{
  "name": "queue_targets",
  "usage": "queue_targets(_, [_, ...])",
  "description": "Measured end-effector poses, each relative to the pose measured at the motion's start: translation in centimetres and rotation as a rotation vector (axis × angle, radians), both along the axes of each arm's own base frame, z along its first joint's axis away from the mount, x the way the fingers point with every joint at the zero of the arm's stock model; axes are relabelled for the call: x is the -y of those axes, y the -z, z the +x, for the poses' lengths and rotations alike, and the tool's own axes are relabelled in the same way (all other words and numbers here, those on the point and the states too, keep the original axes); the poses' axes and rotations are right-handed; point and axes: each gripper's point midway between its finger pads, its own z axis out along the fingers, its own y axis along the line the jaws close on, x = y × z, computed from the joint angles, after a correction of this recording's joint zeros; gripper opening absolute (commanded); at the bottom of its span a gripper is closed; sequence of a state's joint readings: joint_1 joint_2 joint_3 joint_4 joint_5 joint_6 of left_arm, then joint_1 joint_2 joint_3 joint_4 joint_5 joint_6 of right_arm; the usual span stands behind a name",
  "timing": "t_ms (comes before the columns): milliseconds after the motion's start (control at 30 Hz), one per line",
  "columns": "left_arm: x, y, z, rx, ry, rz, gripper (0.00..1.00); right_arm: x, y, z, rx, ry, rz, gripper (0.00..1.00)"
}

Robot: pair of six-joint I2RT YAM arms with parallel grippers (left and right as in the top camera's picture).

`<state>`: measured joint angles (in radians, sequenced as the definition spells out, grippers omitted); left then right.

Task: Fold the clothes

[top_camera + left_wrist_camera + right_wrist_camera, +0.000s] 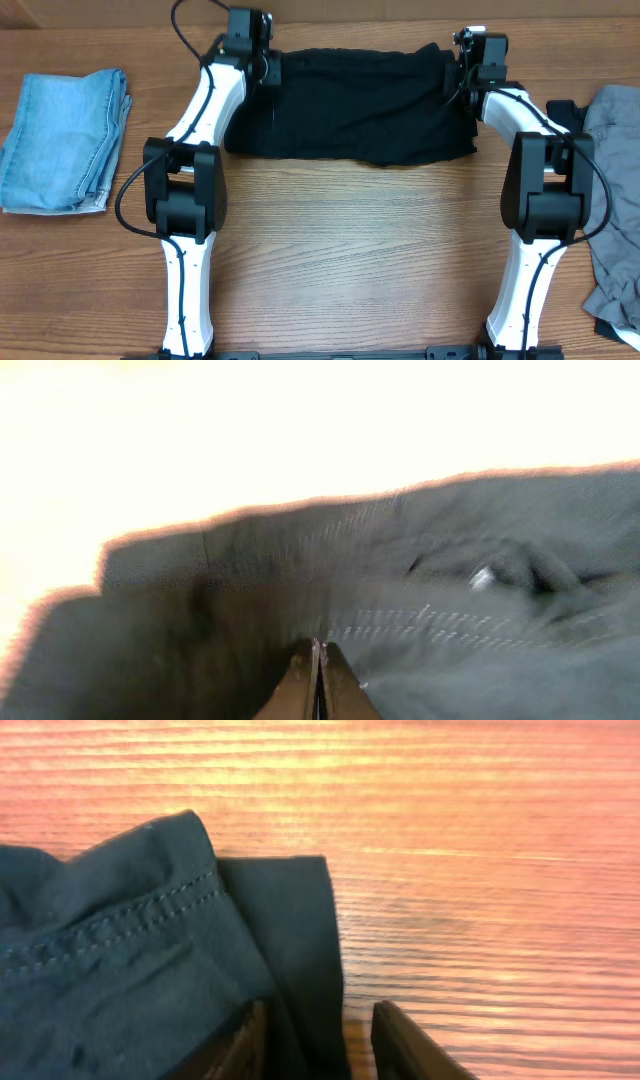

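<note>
Wood-grain table (340,260) carries black shorts (350,105), folded denim (60,140).

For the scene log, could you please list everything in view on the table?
black garment: one, black, far middle of the table, between the two grippers
denim garment: one, light blue, folded, left edge
grey garment: one, grey, crumpled, right edge
table: one, brown wood, under everything
left gripper: one, dark, shut, at the black garment's left end
right gripper: one, dark, open, fingers either side of the black garment's right edge
</note>
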<state>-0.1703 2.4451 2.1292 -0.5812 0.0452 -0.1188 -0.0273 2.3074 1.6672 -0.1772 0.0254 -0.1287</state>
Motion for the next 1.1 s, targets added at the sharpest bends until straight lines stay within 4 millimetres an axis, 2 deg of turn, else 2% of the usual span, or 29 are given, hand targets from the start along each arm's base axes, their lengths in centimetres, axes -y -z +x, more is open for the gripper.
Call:
queue_targets(133, [-0.1,-5.4,0.5,0.032,-0.016,-0.007,0.06,-0.4,-4.8,-2.2,-0.040,0.028,0.047,0.45])
queue_targets(167, [-0.1,-6.3,-0.1,0.010,-0.027,-0.014,0.07,-0.7,-6.7,-3.4,-0.058,0.027,0.069,0.41])
queue_targets(233, [0.1,-7.4,-1.1,-0.024,-0.033,-0.040,0.07,-1.4,-9.1,-5.6,-0.107,0.015,0.107,0.40])
queue_targets(267, [0.3,-7.6,-1.8,-0.052,-0.031,-0.059,0.07,-1.8,-9.9,-6.8,-0.138,0.003,0.128,0.45])
queue_targets(300, [0.5,-7.4,-2.3,-0.076,-0.026,-0.071,0.08,-2.3,-10.5,-8.0,-0.168,-0.009,0.151,0.56])
queue_targets(333, [0.7,-6.9,-3.2,-0.120,-0.024,-0.079,0.08,-2.7,-10.4,-9.2,-0.218,-0.014,0.174,0.61])
queue_targets(400, [1.1,-5.8,-4.3,-0.175,-0.021,-0.085,0.08,-3.1,-9.5,-10.2,-0.270,-0.027,0.187,0.64])
queue_targets(567, [2.4,-3.4,-6.7,-0.283,0.004,-0.077,0.08,-2.9,-7.9,-10.0,-0.298,-0.019,0.202,0.65])
queue_targets(700, [3.1,-3.2,-7.4,-0.306,0.018,-0.076,0.09,-1.6,-5.8,-10.7,-0.361,-0.007,0.196,0.68])
queue_targets(933, [3.1,-3.2,-7.4,-0.308,0.018,-0.076,0.10,-0.7,-1.9,-11.5,-0.454,-0.074,0.146,0.69])
queue_targets(967, [3.1,-3.2,-7.5,-0.308,0.018,-0.076,0.10,-0.6,-1.3,-11.6,-0.467,-0.078,0.146,0.67])
queue_targets(1000, [3.1,-3.2,-7.5,-0.308,0.018,-0.076,0.11,-0.5,-0.9,-11.7,-0.474,-0.082,0.145,0.59])
queue_targets(1067, [3.1,-3.2,-7.4,-0.308,0.018,-0.076,0.13,-0.5,-0.3,-11.8,-0.488,-0.096,0.141,0.09])
queue_targets(1100, [3.1,-3.2,-7.4,-0.307,0.018,-0.076,0.13,-0.5,-0.2,-11.9,-0.492,-0.102,0.139,0.04])
